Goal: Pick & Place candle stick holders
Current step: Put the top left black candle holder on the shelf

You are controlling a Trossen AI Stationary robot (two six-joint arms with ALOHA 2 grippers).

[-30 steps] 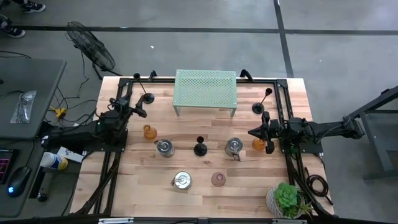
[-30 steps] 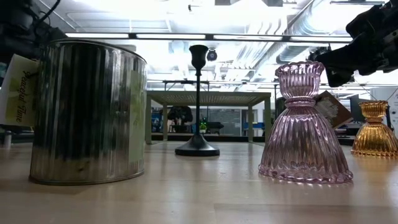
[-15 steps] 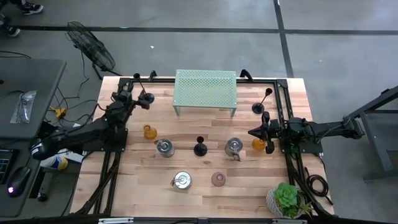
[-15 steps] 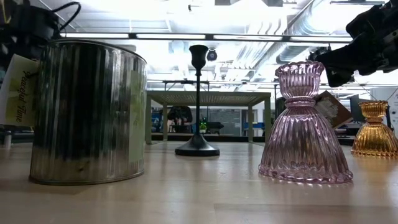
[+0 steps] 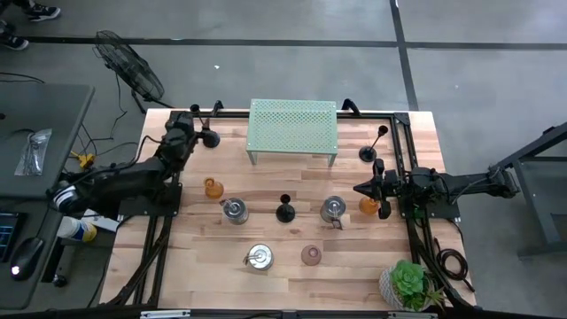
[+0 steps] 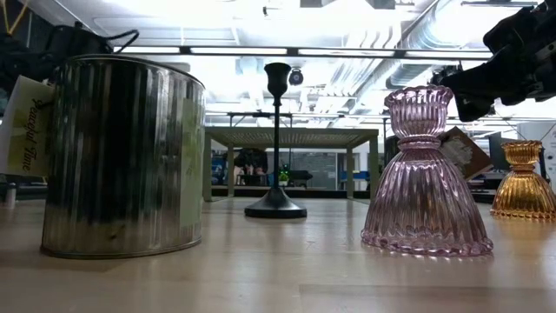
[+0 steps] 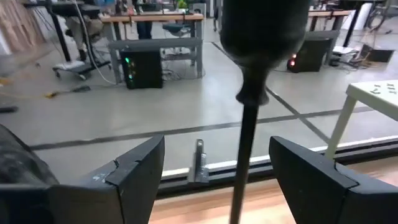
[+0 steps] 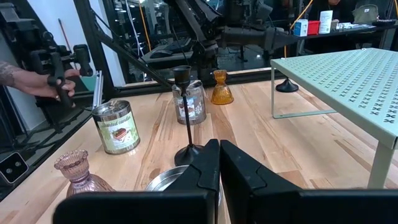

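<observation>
Three black candle stick holders stand on their round bases: one at the far left (image 5: 211,139), one at the table's centre (image 5: 284,211), one at the far right (image 5: 368,152). My left gripper (image 5: 186,127) is open at the far-left one. In the left wrist view its fingers (image 7: 216,146) stand on either side of the thin stem (image 7: 247,143), below the cup top (image 7: 264,31), without touching it. My right gripper (image 5: 361,189) is shut and empty at the right, beside an amber glass holder (image 5: 368,206).
A green perforated rack (image 5: 293,128) stands at the far middle. Silver tins (image 5: 234,211) (image 5: 332,209) (image 5: 260,257), a pink glass holder (image 5: 311,255), a second amber holder (image 5: 213,187) and a potted plant (image 5: 409,283) are spread over the table. A person's hand (image 8: 37,81) shows beyond the left edge.
My left gripper has gone toward the table's far edge and up to the far-left candle stick holder, so that its open fingers now stand around the stem. The candle stick holders have not moved.
</observation>
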